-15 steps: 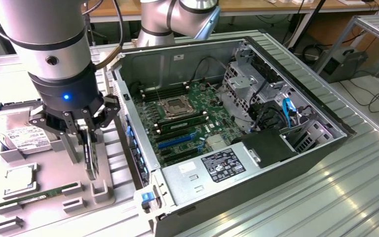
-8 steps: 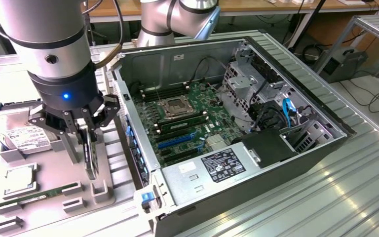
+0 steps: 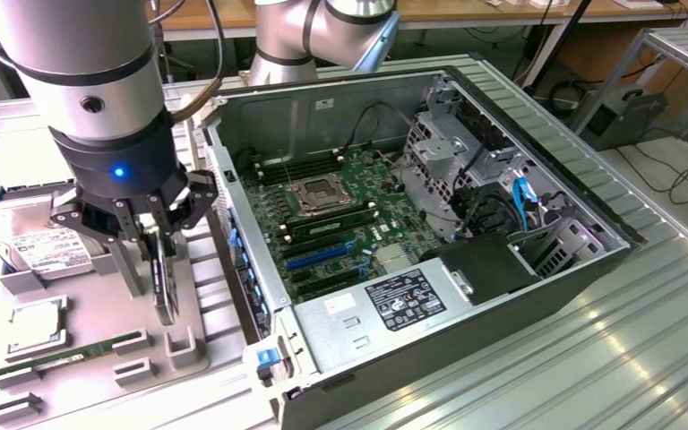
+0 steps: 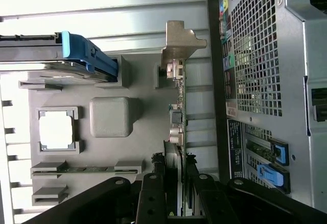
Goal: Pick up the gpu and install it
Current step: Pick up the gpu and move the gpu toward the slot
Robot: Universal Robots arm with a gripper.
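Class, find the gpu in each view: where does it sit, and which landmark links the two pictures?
Exterior view: gpu stands on edge in the grey tray at the exterior view's left, beside the open case.
Wrist view: gpu seen edge-on, between the tray's raised block and the case.
Shared landmark: the blue-framed hard drive.

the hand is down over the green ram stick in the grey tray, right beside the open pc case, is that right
Not quite. The hand is down over the gpu, which stands on edge in the grey tray, not over the green ram stick, which stands in holders elsewhere in the tray. The rest holds: it is beside the open pc case. The exterior view shows this.
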